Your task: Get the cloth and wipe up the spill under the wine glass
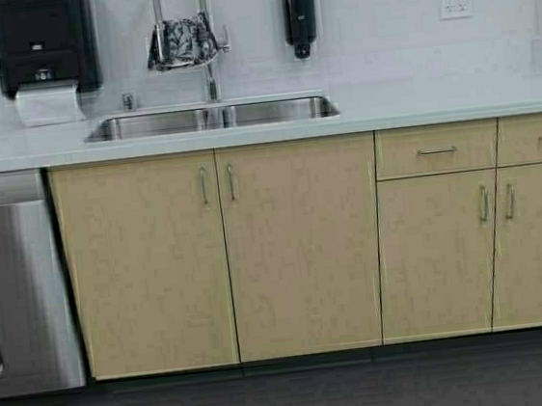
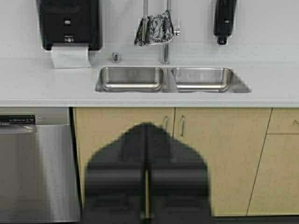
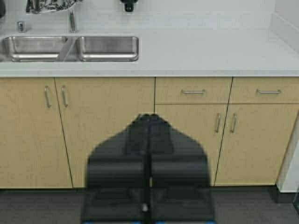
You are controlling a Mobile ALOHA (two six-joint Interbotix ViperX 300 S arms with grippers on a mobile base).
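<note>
The cloth (image 1: 182,43), black-and-white floral, hangs over the tall faucet above the sink (image 1: 212,118); it also shows in the left wrist view (image 2: 154,29) and partly in the right wrist view (image 3: 49,4). No wine glass or spill is in view. My left gripper (image 2: 146,127) is shut and empty, held low in front of the cabinet doors, far from the counter. My right gripper (image 3: 150,116) is shut and empty, also low before the cabinets. Only slivers of the arms show at the high view's side edges.
A white countertop (image 1: 415,100) runs the full width over tan cabinets (image 1: 300,248). A black paper towel dispenser (image 1: 40,38) with white paper is at the left wall, a soap dispenser (image 1: 298,8) at the right of the faucet. A steel dishwasher (image 1: 13,288) stands left. Dark floor lies before the cabinets.
</note>
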